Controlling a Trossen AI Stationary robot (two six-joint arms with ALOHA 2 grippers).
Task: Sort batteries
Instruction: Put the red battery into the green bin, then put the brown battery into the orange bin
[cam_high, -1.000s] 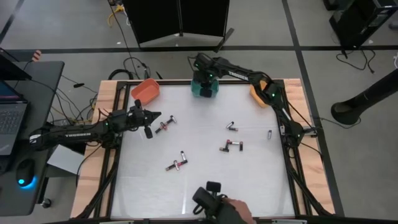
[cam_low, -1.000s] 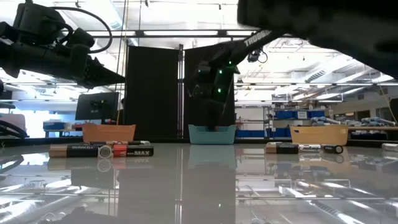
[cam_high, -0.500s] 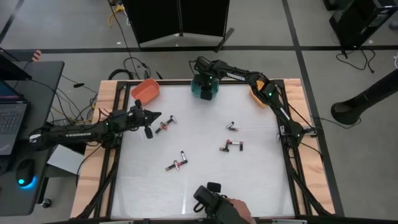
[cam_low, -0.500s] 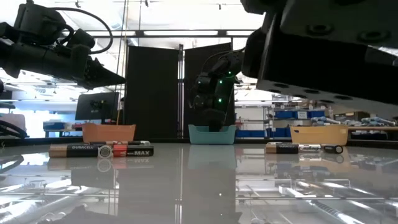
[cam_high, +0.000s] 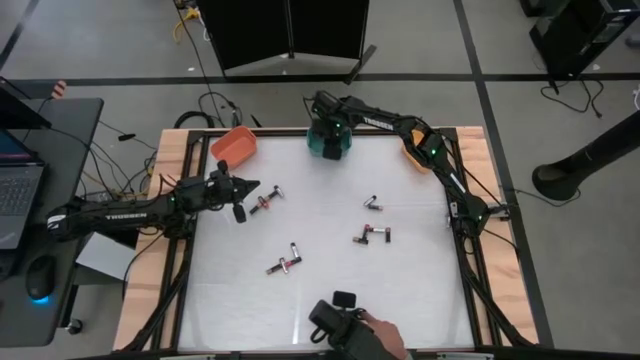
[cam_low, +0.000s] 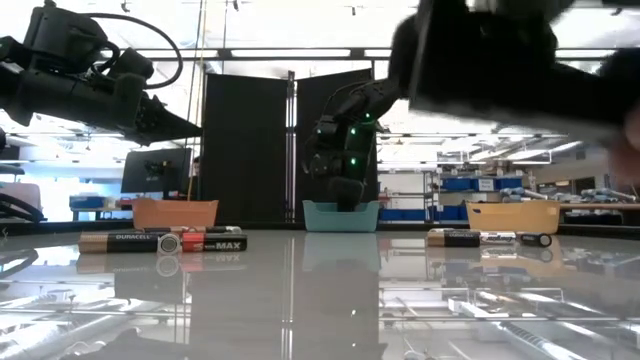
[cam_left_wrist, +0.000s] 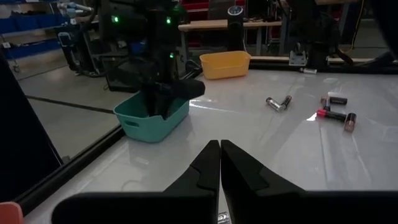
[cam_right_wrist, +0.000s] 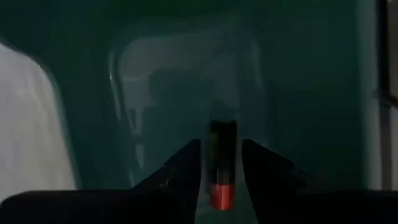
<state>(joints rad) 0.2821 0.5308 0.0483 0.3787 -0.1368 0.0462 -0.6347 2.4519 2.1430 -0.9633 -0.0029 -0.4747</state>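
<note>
Several batteries lie on the white table in small groups: one (cam_high: 265, 200) near my left gripper, one (cam_high: 285, 265) nearer the near edge, others (cam_high: 372, 203) (cam_high: 372, 236) toward the right. My right gripper (cam_high: 330, 125) (cam_low: 343, 190) is over the teal bin (cam_high: 330, 145) at the far edge and is letting go of a dark battery with a red end (cam_right_wrist: 222, 155). My left gripper (cam_high: 250, 187) (cam_left_wrist: 219, 146) is shut and hovers above the table's left part, touching nothing. My right gripper has the battery loose between its two fingers (cam_right_wrist: 183, 171). The battery lies along the fingers, with its red end (cam_right_wrist: 222, 193) back between them and its dark end (cam_right_wrist: 222, 134) at their tips. It is being let go inside the teal bin (cam_right_wrist: 155, 93).
An orange bin (cam_high: 233, 146) sits at the far left corner and a yellow bin (cam_high: 413, 152) at the far right, partly under my right arm. A person's hand with a dark device (cam_high: 345, 322) is at the near edge and blocks the low view's upper right (cam_low: 500, 60).
My right gripper has stayed at the teal bin, its wrist settling slightly lower over it. The dark device near the low camera has shifted. My left arm and most batteries on the table have kept still; the lone one at the right has moved to the right edge.
</note>
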